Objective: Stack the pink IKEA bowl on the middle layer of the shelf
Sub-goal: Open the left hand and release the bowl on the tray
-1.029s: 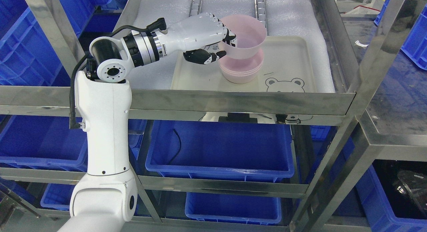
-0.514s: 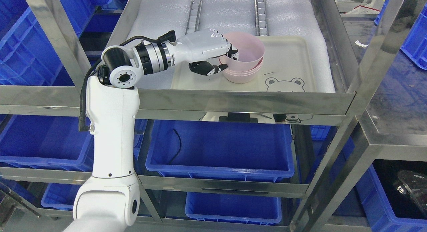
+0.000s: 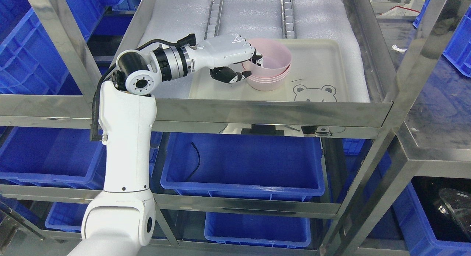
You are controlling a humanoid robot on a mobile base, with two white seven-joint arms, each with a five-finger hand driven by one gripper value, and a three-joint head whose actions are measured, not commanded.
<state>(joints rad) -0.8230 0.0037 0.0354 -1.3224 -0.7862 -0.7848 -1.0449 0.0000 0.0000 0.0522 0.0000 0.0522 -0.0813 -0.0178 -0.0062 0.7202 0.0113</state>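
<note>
On steel shelf [image 3: 257,114], cream tray [image 3: 323,64] bears pink bowls [image 3: 270,73].

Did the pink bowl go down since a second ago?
Yes. The top pink bowl dropped toward the tray and now nests in the pink stack, left hand gripping its rim.

A: Bright, even light from above; is anything blurred?
B: No, it's sharp throughout. Glare streaks the steel shelf rails [image 3: 257,114], and the tray [image 3: 320,64] shows only soft, faint shadows.
</note>
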